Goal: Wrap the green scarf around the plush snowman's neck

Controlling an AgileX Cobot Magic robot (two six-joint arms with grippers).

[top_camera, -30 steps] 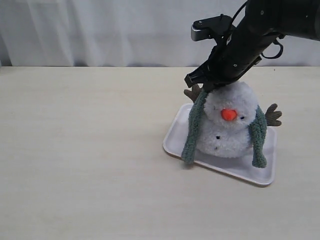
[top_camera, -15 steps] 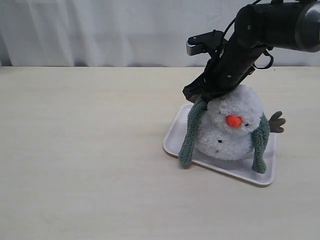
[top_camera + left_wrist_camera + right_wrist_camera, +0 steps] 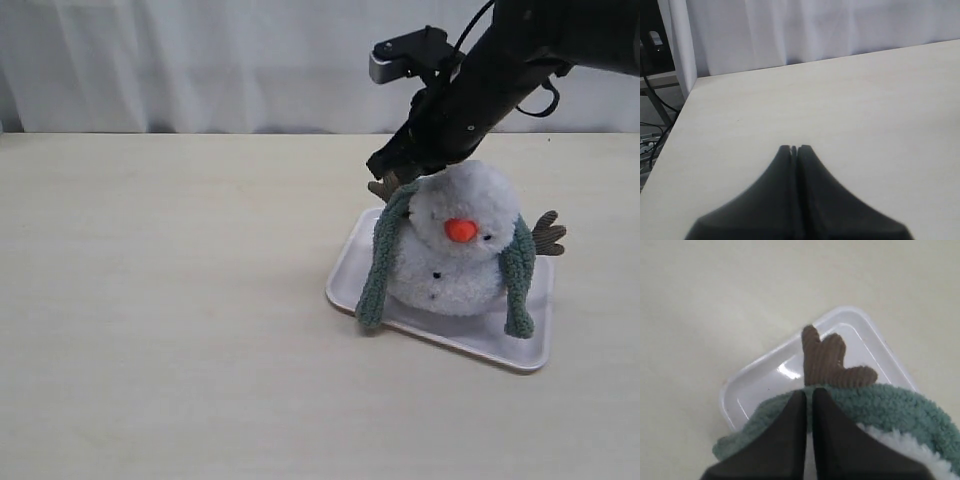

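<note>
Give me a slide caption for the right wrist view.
Closed end effector over the green scarf draped on the plush snowman, brown twig arm over the white tray.

White tray (image 3: pixel 480 337) rests on pale table (image 3: pixel 150 300); seemingly a curtain (image 3: pixel 200 60) hangs behind.

No readable text, labels, brands or numbers appear in any view
</note>
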